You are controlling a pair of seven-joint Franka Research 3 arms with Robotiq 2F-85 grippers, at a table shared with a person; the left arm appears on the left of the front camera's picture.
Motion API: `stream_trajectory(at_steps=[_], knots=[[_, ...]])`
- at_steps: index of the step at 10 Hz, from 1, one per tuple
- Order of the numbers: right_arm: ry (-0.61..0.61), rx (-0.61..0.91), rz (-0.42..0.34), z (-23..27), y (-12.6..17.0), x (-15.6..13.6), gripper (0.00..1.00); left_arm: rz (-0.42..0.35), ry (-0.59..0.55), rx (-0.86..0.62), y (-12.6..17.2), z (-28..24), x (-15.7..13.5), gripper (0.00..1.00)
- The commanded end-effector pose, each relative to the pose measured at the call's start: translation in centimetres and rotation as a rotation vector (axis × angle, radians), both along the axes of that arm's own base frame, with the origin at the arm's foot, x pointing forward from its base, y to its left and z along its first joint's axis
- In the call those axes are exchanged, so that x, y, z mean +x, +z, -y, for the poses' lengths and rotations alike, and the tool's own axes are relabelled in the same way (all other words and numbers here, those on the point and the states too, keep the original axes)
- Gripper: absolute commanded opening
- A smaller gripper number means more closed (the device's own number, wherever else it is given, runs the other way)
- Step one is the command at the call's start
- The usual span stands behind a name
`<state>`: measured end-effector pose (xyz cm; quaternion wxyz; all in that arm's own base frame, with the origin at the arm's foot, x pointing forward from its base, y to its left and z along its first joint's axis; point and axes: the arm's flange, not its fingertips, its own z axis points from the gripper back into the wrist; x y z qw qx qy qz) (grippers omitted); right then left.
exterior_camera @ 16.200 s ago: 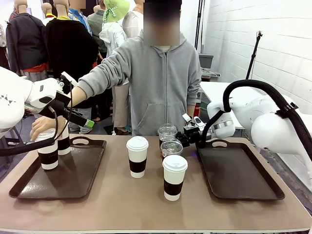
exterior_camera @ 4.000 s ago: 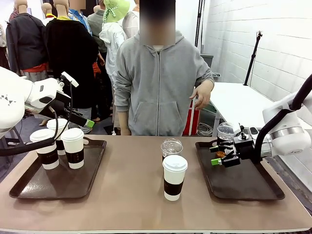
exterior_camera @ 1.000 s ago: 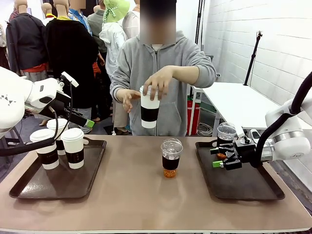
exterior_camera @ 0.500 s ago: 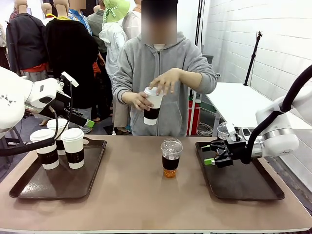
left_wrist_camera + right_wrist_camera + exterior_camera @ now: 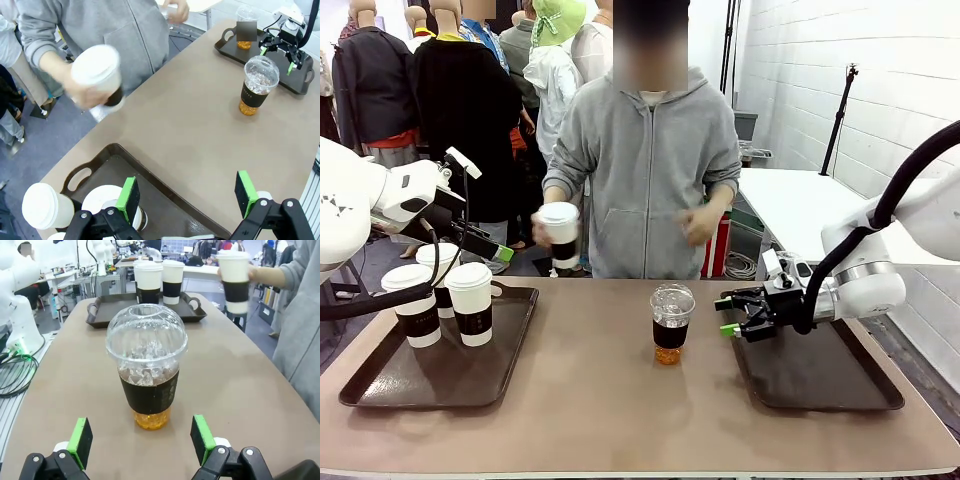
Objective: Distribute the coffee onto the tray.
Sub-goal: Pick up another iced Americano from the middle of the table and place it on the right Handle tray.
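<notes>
Three lidded white paper cups (image 5: 470, 302) with brown sleeves stand upright on the left tray (image 5: 380, 385). A fourth (image 5: 559, 234) is in the person's hand. One dome-lidded iced coffee (image 5: 671, 322) stands mid-desk, another (image 5: 246, 34) on the right tray (image 5: 820, 385).

A white cup (image 5: 96, 75) is being held by a hand (image 5: 80, 96) above the table (image 5: 190, 130), while the left gripper (image 5: 187, 195) is being kept open over a tray (image 5: 125, 172).

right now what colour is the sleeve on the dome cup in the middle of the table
Dark brown, nearly black, on the dome cup; right wrist view shows it best.
</notes>
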<state>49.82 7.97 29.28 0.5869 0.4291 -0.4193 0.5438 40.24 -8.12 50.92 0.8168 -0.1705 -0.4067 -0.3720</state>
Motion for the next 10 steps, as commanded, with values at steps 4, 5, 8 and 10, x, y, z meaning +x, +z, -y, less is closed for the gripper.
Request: stream_trajectory(at_steps=[4,5,8,10], knots=[[-0.010,0.026,-0.019,-3.0,-1.2,2.0,1.00,-0.005,-0.001,-0.004,-0.2,-0.2,0.1,1.00],[-0.009,0.025,-0.015,-3.5,-1.5,2.3,1.00,-0.005,-0.001,-0.004,-0.2,-0.2,0.1,1.00],[0.011,0.031,-0.027,-5.0,-2.7,3.0,1.00,-0.005,-0.001,-0.004,-0.2,-0.2,0.1,1.00],[0.023,0.039,-0.035,-5.4,-3.1,3.1,1.00,-0.005,-0.001,-0.004,-0.2,-0.2,0.1,1.00]])
